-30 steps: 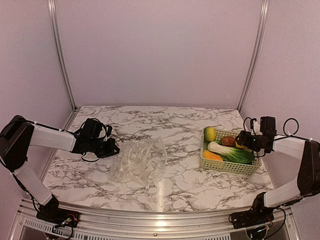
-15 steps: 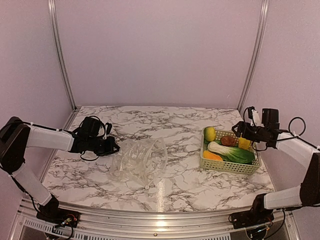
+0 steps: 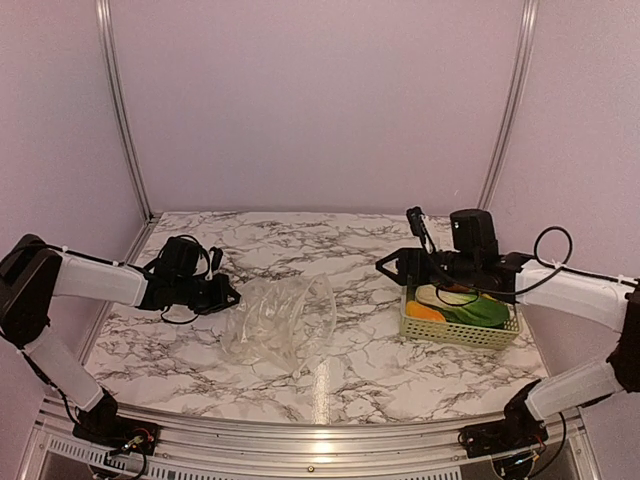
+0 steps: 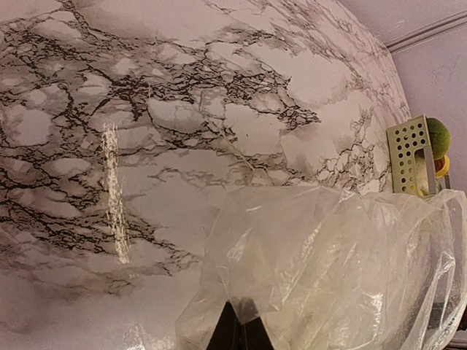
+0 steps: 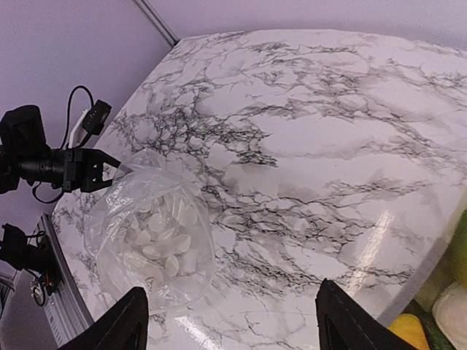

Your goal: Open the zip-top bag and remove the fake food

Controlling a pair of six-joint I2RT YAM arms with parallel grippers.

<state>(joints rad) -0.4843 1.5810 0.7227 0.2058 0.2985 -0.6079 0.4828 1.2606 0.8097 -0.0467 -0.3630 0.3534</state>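
The zip-top bag (image 3: 280, 322) lies crumpled on the marble surface (image 3: 350, 240), left of centre, its clear film puffed up and showing white dots in the right wrist view. The left pincer (image 3: 232, 297) rests low beside the bag's left edge, pressed together and pinching a fold of the plastic. In the left wrist view its dark fingertips (image 4: 241, 332) meet at the bottom of the picture with the film bunched around them.

The fake food (image 3: 470, 308) sits in a pale yellow-green lattice basket (image 3: 460, 332) near the right edge of the surface, well apart from the bag, with veined marble between them. An orange piece and a long green one show from above. The right arm crosses over the basket's far half and hides the other pieces there. From the left wrist camera, the basket's corner and a round green-yellow fruit (image 4: 438, 138) peek past the bag's raised film.

The right pincer (image 3: 400, 245) hangs above the surface just left of the basket, spread wide and holding nothing. It faces the bag, which lies low and left between its two fingers in the right wrist view. Pale purple walls and aluminium rails (image 3: 120, 110) enclose the surface.
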